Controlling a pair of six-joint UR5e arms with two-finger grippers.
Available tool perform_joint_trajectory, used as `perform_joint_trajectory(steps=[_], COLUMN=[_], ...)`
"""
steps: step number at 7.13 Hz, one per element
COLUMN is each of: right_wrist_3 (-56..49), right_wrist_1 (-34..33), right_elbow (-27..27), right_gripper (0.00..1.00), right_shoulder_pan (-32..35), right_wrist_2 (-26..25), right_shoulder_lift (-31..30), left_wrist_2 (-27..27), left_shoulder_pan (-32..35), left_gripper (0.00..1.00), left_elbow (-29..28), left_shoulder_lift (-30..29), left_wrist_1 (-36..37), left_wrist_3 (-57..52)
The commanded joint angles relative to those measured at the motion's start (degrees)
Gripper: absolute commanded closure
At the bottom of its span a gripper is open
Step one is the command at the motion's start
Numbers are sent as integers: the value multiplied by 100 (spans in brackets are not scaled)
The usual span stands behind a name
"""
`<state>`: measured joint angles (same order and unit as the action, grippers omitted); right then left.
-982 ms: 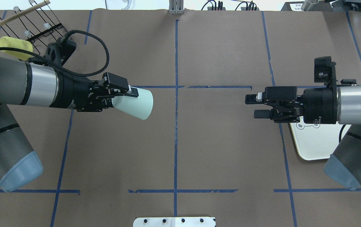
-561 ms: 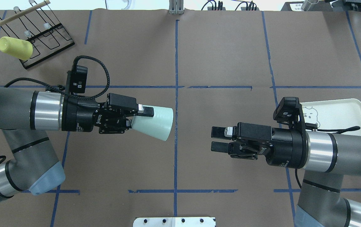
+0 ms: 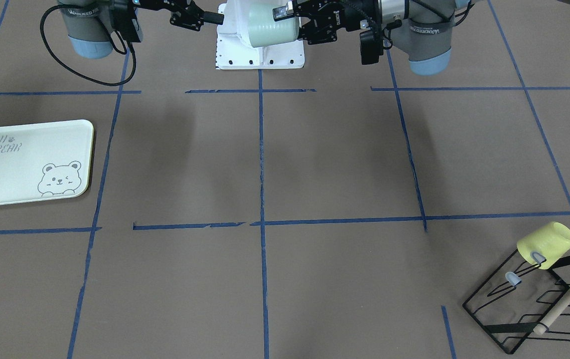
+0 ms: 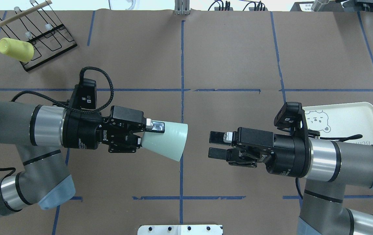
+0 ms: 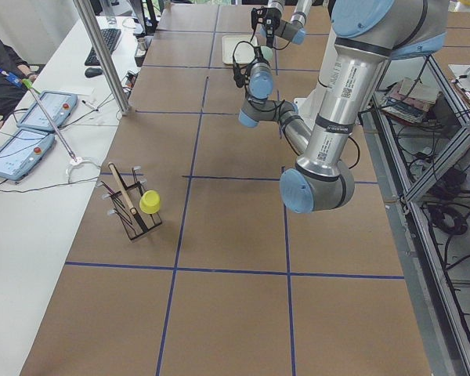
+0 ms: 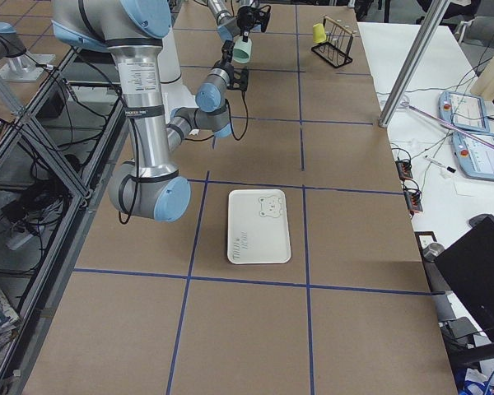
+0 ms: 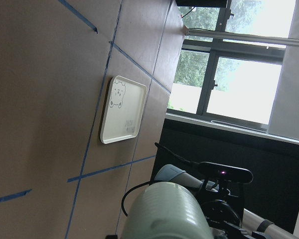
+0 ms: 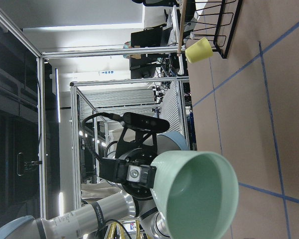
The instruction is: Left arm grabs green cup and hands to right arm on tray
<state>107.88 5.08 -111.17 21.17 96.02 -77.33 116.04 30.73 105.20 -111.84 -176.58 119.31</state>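
My left gripper [image 4: 148, 133] is shut on the base of the pale green cup [image 4: 168, 140] and holds it on its side above the table, mouth toward the right arm. The cup also shows in the front view [image 3: 270, 25]. In the right wrist view its open mouth [image 8: 199, 199] faces the camera. My right gripper [image 4: 213, 145] is open and empty, level with the cup, with a small gap between its fingertips and the cup's rim. The bear tray [image 4: 352, 120] lies flat behind the right wrist; it is bare in the front view [image 3: 16, 159].
A yellow cup [image 4: 15, 49] hangs on a black wire rack [image 4: 48, 42] at the far left corner. The robot's white base plate [image 4: 180, 229] is at the near edge. Blue tape lines cross the brown table cover.
Both arms have moved toward the table's centre line. The left gripper carried the cup to the right and the right gripper moved left, so the gap between them has narrowed.
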Motion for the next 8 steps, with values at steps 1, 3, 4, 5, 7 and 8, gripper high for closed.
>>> perform_joint_trajectory(steps=[1,3,4,5,7,8], right_wrist_3=[-3,5,14,14,14,14], right_wrist_1=[-7,-7,-7,-7,-24,-33], right_elbow=[269,315,315,315,324,324], right_gripper=[1,2,2,2,3,3], right_shoulder_pan=[-7,-7,-7,-7,-7,-16], right_wrist_2=[-127,-197,-215,-215,-320,-408], right_shoulder_lift=[304,394,429,412,525,569], left_wrist_2=[-116,-178,-187,-187,-178,-187], left_shoulder_pan=[-146,-146,-146,-146,-146,-146], left_gripper=[55,55,55,55,55,55], left_elbow=[27,-17,-17,-35,-44,-44], left_shoulder_lift=[-66,-102,-102,-102,-101,-102], left_wrist_1=[-25,-25,-25,-25,-25,-25], left_wrist_3=[276,286,286,286,286,286])
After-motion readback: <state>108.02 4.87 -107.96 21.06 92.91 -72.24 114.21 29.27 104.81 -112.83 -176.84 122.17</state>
